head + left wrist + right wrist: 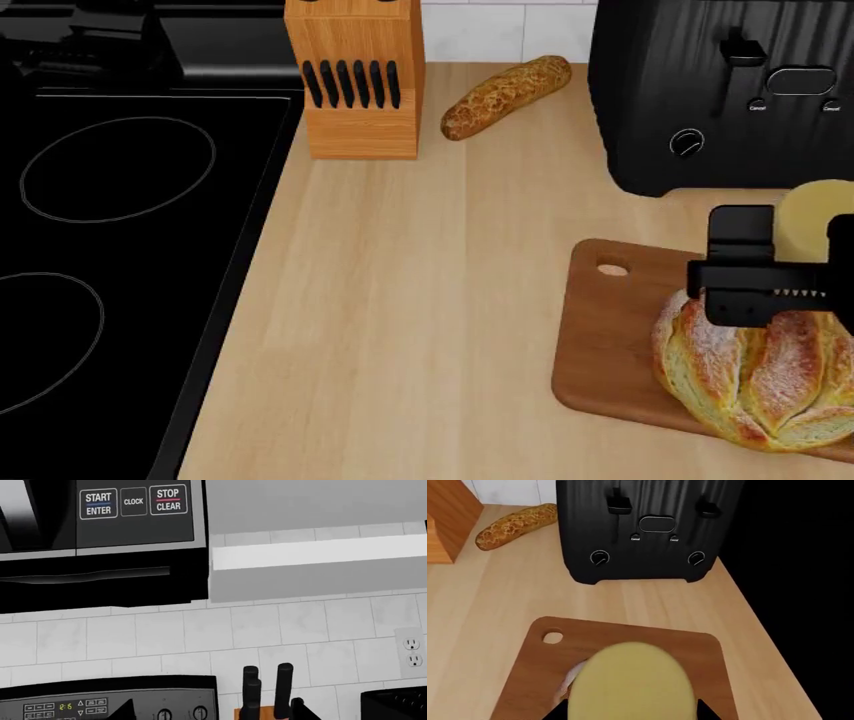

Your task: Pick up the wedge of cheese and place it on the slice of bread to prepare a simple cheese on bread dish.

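Kitchen setup here: light wood countertop (400,300) with a black glass cooktop (120,250) on the left side. White tiled wall (267,630) behind it, with an outlet (413,651). A microwave (100,525) hangs above the stove, next to what's probably a grey cabinet (320,510).

Bare countertop (400,330) lies open between the stovetop (120,250) on the left and the cutting board (607,340) on the right. Far back, knife block (355,80), baguette (505,96) and toaster (721,90) stand out of the way.
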Controlling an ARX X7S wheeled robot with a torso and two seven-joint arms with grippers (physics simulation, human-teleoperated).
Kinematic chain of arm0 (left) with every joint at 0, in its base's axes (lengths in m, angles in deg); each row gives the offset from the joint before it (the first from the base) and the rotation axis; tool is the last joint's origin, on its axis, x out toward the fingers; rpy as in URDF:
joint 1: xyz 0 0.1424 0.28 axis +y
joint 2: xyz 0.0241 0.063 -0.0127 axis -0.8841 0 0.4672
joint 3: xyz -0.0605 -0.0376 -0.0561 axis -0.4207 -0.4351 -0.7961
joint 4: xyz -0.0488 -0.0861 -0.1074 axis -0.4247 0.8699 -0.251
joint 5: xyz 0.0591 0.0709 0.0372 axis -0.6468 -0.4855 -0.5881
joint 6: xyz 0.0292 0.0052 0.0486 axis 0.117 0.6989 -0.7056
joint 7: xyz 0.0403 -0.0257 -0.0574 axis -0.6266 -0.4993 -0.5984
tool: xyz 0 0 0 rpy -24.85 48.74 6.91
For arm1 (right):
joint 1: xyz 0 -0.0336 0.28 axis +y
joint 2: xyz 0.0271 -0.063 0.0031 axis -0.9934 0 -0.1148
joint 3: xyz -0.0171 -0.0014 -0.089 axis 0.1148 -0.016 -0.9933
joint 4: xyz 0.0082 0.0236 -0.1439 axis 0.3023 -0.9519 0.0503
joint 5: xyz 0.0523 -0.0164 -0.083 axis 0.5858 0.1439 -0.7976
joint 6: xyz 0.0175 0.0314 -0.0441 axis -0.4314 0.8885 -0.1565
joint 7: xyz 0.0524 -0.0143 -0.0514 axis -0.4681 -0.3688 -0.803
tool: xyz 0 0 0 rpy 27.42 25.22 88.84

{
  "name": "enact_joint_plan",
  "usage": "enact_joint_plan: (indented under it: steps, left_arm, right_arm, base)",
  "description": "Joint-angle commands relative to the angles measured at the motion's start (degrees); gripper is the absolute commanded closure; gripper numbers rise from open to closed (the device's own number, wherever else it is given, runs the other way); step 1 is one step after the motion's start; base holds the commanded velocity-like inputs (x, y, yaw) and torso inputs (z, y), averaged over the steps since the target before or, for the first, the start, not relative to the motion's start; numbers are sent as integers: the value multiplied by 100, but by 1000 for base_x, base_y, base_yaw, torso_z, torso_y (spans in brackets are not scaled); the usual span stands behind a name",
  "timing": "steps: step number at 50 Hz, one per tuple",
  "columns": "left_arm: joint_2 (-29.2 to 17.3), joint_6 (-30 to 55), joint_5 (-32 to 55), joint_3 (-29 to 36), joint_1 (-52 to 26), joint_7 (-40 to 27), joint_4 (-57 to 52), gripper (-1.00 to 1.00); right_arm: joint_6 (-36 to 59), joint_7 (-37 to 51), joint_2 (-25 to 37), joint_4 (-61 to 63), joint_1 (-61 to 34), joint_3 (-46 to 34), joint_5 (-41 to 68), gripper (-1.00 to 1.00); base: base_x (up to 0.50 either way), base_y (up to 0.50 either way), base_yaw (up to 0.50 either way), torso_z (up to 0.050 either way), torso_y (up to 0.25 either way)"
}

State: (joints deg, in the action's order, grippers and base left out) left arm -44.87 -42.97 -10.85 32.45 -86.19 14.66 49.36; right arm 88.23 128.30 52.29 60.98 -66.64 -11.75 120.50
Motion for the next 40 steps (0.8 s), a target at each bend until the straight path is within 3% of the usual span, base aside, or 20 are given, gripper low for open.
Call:
enact_joint_plan:
  steps: [1, 40]
  left_arm:
    - [4, -19, 49, -45, 8, -27, -28, -100]
    - [-59, -79, 13, 72, -9, -57, -32, -100]
  right_arm:
    - [-14, -88, 48, 29, 65, 35, -101, 100]
    - [-180, -565, -75, -163, 288, -119, -604, 100]
  base:
    - [0, 0, 0, 0, 0]
    - [0, 0, 0, 0, 0]
